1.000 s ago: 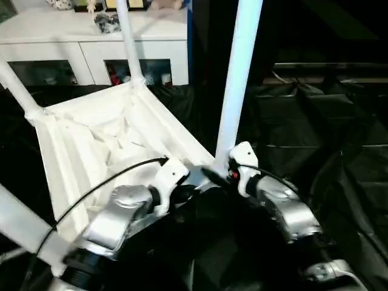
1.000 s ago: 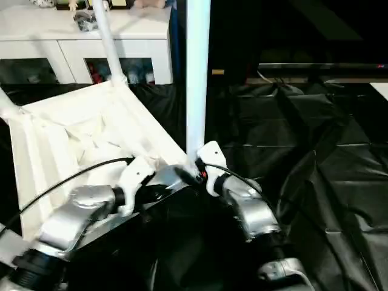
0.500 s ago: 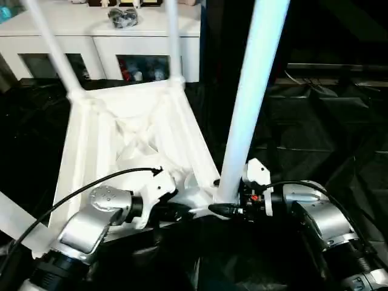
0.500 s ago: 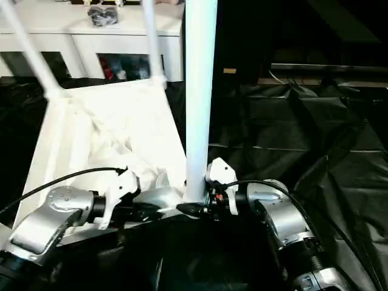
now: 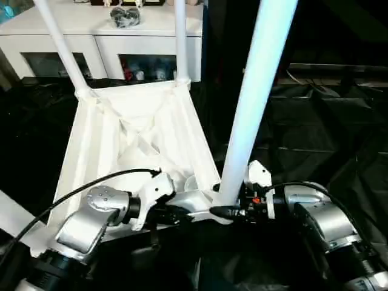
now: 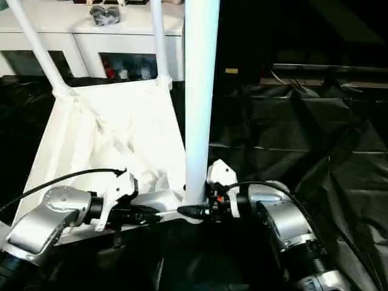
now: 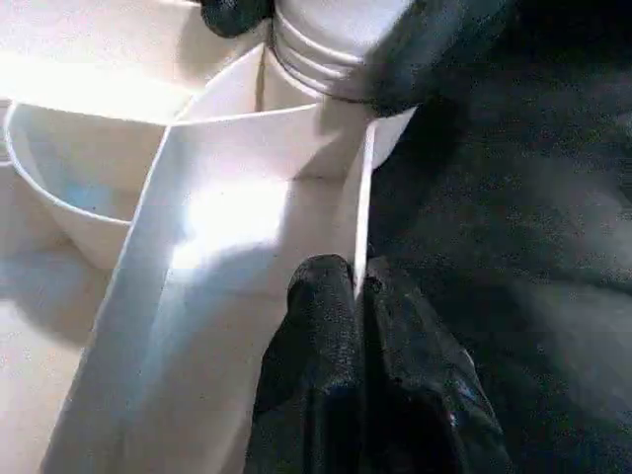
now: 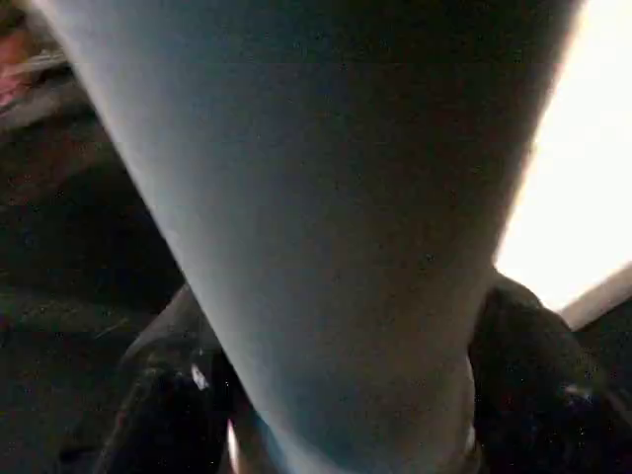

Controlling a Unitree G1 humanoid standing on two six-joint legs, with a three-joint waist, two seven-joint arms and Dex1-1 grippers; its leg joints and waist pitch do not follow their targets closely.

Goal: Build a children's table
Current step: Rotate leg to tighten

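Note:
The white tabletop (image 5: 97,139) lies upside down, ribbed underside up. Two thin legs (image 5: 60,42) (image 5: 180,36) stand in its far corner sockets. A third leg (image 5: 12,218) crosses the near left corner. The fourth leg (image 5: 254,103) rises from the near right socket. My left gripper (image 5: 179,213) is shut on the tabletop's near rim; in the left wrist view the gripper (image 7: 357,296) pinches that thin white wall. My right gripper (image 5: 225,210) is shut around the base of the near right leg (image 8: 336,227), one black finger (image 8: 523,355) on each side.
A white cabinet with glass doors (image 5: 103,51) stands behind the tabletop, with small objects (image 5: 126,17) on top. Black sheeting (image 5: 327,133) covers the floor to the right and in front. A black cable (image 5: 91,185) arcs over my left forearm.
The view has shifted. The tabletop has swung so that its far edge faces the cabinet more squarely, and my right forearm now points across toward the left. Both grippers keep their holds.

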